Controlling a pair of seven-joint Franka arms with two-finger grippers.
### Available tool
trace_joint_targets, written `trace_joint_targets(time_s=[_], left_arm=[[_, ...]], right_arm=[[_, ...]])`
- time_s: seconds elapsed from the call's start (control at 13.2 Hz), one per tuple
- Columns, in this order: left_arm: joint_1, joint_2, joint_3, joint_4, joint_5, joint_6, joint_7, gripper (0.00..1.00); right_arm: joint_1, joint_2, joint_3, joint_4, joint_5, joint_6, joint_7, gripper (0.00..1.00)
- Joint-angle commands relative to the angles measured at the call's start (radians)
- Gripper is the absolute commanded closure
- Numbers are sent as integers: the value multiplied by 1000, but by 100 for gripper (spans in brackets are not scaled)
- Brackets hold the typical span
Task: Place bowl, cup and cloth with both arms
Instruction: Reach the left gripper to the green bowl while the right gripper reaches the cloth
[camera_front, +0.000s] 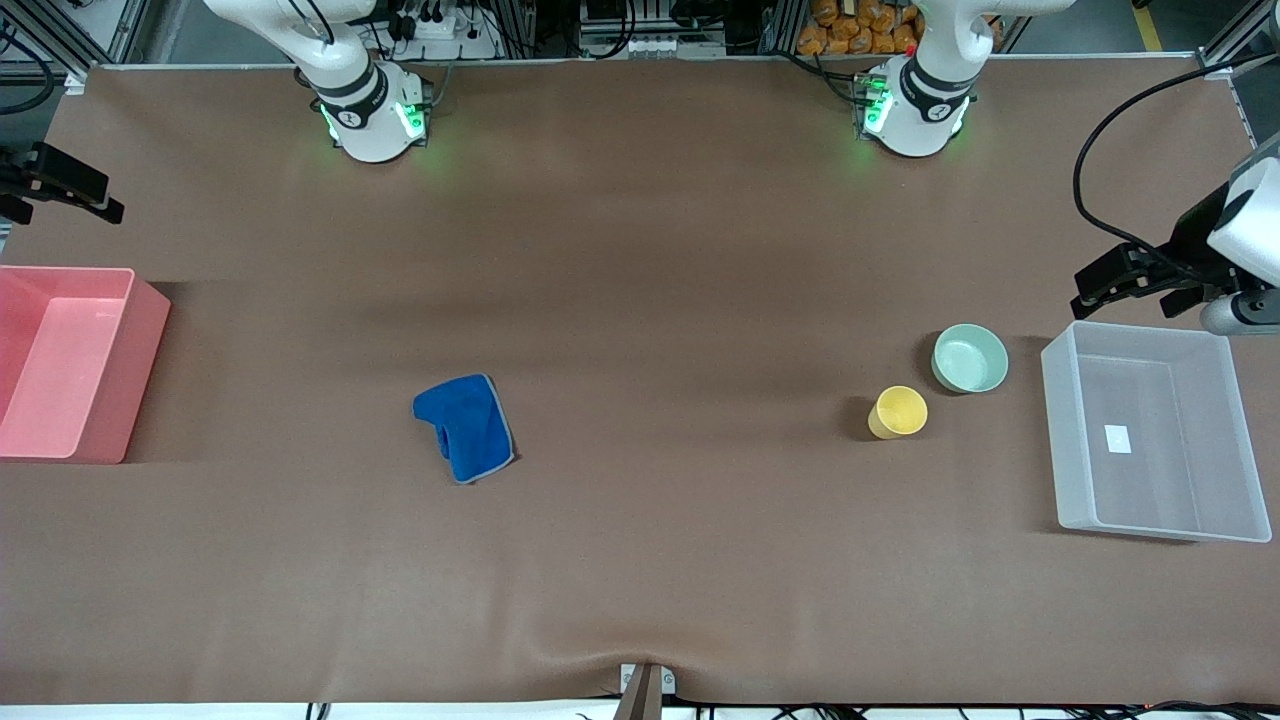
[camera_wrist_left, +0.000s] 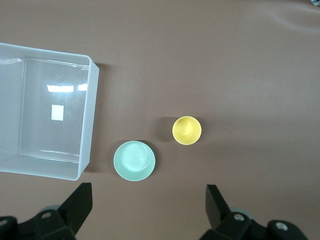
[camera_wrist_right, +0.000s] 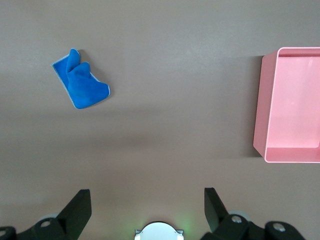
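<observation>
Pink bin (camera_front: 140, 300) cut off, right tool (camera_front: 60, 185) half out of frame

Brown table (camera_front: 640, 560) with five things lying directly on it, placed here relative to the yellow cup (camera_front: 897, 412). The mint-green bowl (camera_front: 970, 358) stands just beside the cup, farther from the front camera and toward the left arm's end. The clear bin (camera_front: 1240, 440) lies past the bowl at that same end. The blue cloth (camera_front: 464, 428) lies well apart from the cup, toward the right arm's end. The pink bin (camera_front: 140, 370) sits at that end's edge.
</observation>
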Motion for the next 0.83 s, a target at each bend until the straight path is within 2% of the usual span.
trace_joint_targets(time_s=[0.0,0.3,0.61,0.76], left_arm=[[1,1,5,14,-17,-18,31,0],[1,18,5,-29,-14,-15,33,0],[43,10,5,-168,-25,57,110,0],[53,-20,5,-286,-17,153,128,0]], right_arm=[[-7,-5,1,4,-7,-9,-7,0],[-6,-5,2,4,-6,-9,-7,0],[-7,-5,2,4,-6,-9,-7,0],[-6,-4,2,2,-6,-8,-7,0]])
